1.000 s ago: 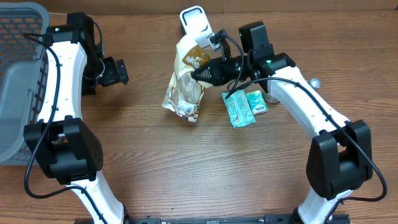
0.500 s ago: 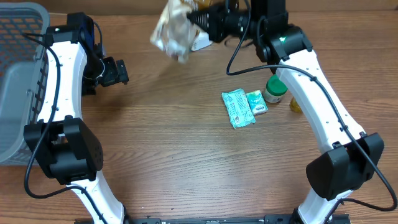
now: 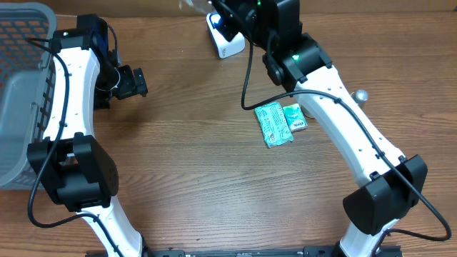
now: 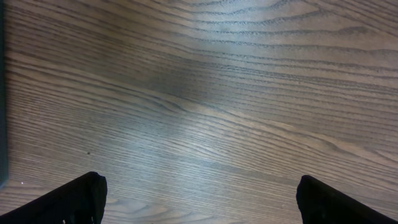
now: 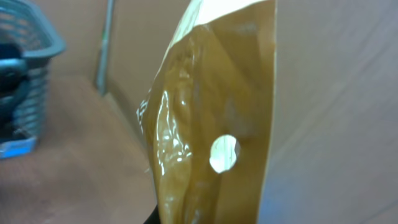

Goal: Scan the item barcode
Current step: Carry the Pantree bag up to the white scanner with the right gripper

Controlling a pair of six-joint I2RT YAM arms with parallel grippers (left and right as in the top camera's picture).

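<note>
This seems to be a robotics lab arranged like a small shop checkout. A white and black left arm and right arm stand at one edge of a wooden table. The table carries a white barcode scanner and two green packets, with a grey plastic basket at its left side. The right wrist view shows a brown bag of goods before a plain brown wall.
</note>
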